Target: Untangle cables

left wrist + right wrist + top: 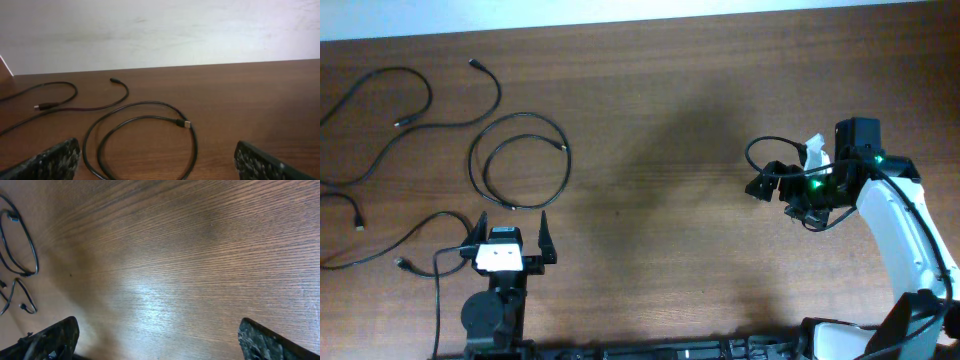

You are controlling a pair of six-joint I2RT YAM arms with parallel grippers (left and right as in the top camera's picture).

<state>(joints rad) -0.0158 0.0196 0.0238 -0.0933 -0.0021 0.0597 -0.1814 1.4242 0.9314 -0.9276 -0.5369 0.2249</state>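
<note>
On the left half of the table [660, 90], the cables [498, 95] are lying as separate loose strands, with no knot showing. Nearest the middle, a coiled cable [193, 142] is resting flat in a double loop, and its plug [184, 123] is sitting inside the ring. Beyond it, a wavy cable [125, 92] is snaking away toward the left edge. A hooked cable [426, 92] is curling just beside it, and whether the two are touching cannot be told. Toward the near-left corner, two more strands [420, 223] are trailing out of the overhead view, one of them arcing close to the left arm.

Just on the near side of the coil, the left gripper [511, 216] is sitting with its fingers spread wide and is gripping nothing. In the left wrist view the loop is lying ahead of the two fingertips, apart from both.

Well apart from all the cables, the right gripper [160, 340] is hanging over bare wood on the right side of the table. Its fingers are standing wide at the two lower corners of the right wrist view, with nothing between them. In that view the coil is showing only at the far-left edge.
</note>
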